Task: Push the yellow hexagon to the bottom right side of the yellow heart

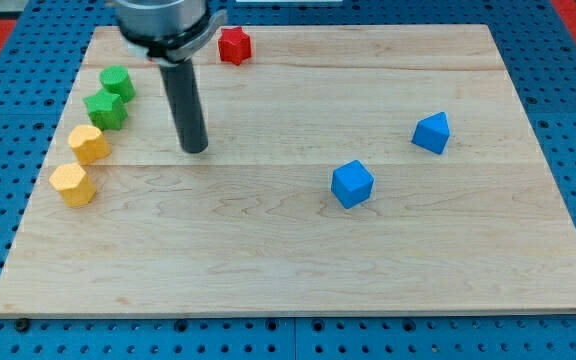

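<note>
Yellow is sitting at the far left of the wooden board point(298, 260), where two yellow blocks are lying close together near the edge. The lower one, the yellow hexagon point(72, 185), is showing flat faceted sides and a pale top face. The yellow heart point(89, 144) is resting just above it and slightly toward the view's right, its outline less crisp from here, so I am judging the two shapes partly by elimination. Above them a green star-like block point(106, 109) and a second green block point(117, 82) are continuing the same slanted line toward the view's top.

Moving right, my tip point(196, 149) is resting on bare wood, well apart from the heart and touching nothing. The rod has no jaws to open or close; it is simply a pusher, carrying nothing. I am reading this position as a staging spot: the hexagon is currently lying at the heart's lower left, so I would need to get around to its left side and sweep it rightward beneath the heart.

Further right, a red star point(234, 45) is sitting by the top edge, then a blue cube point(352, 184) and another blue block point(431, 132), both well clear.
</note>
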Robot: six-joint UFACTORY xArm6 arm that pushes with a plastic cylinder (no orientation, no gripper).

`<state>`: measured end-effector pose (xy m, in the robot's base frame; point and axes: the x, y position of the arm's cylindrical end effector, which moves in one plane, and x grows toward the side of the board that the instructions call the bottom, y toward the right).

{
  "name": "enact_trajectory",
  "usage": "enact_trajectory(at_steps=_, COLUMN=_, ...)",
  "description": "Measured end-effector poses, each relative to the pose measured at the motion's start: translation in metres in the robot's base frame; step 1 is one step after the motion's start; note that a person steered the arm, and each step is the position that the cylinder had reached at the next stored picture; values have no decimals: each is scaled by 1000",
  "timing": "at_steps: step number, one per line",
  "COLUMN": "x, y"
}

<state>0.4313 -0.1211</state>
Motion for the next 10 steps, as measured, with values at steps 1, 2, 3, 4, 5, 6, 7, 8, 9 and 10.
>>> enact_trajectory(at_steps=1, x=49, y=-11)
enact_trajectory(at_steps=2, x=125, y=-11)
enact_trajectory(at_steps=3, x=182, y=-32)
enact_trajectory(at_steps=4, x=179, y=-116)
enact_trajectory(at_steps=5, x=153, y=-181)
enact_trajectory(at_steps=6, x=124, y=-182)
enact_trajectory(at_steps=7, x=84, y=-181)
enact_trajectory(at_steps=8, x=65, y=-160)
enact_trajectory(at_steps=9, x=65, y=-87)
enact_trajectory(at_steps=10, x=50, y=-57)
